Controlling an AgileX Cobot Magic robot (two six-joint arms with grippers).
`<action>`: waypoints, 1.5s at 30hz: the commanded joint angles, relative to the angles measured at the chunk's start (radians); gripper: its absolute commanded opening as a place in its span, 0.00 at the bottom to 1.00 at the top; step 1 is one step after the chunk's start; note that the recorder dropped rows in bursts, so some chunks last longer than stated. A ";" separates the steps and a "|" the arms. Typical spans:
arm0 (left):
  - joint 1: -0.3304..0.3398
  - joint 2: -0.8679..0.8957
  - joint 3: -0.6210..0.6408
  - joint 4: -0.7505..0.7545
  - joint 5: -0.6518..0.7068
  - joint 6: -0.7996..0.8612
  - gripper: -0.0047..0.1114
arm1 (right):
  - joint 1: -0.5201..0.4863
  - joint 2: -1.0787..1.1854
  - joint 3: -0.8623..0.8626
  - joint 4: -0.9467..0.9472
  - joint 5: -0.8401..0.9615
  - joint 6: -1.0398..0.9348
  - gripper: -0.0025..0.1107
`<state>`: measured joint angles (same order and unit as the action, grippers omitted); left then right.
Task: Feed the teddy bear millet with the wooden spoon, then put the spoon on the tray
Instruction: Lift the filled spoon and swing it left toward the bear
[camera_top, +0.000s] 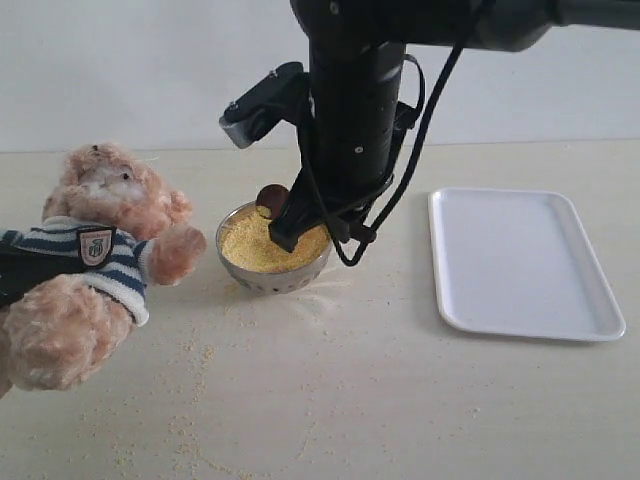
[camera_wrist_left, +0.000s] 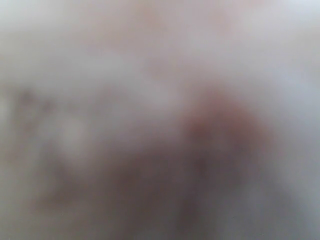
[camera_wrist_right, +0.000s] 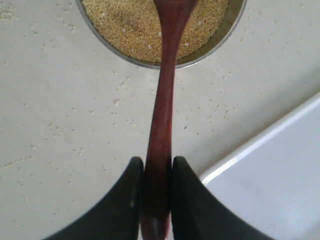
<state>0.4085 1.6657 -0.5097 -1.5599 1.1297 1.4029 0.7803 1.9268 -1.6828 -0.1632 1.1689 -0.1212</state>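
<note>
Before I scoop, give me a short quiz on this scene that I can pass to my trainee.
1. True or false: stray grains of millet lie on the table outside the steel bowl.
2. The fingers of the right gripper clamp: A, nothing; B, the handle of the wooden spoon; C, the bowl's rim.
3. In the exterior view, what lies to the right of the bowl?
Key: 1, true. 2, B. 3, the tray.
</note>
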 joint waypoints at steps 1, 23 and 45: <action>-0.001 -0.002 -0.001 -0.021 0.024 -0.023 0.08 | -0.005 -0.073 -0.004 0.026 0.003 -0.033 0.02; -0.003 -0.002 0.050 -0.077 -0.005 -0.105 0.08 | -0.003 -0.100 -0.191 0.572 -0.065 -0.239 0.02; -0.003 -0.002 0.050 -0.077 0.052 -0.105 0.08 | 0.022 -0.021 -0.191 0.547 -0.081 -0.339 0.02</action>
<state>0.4085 1.6657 -0.4625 -1.6208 1.1407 1.3028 0.7875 1.9116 -1.8680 0.3994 1.1037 -0.4218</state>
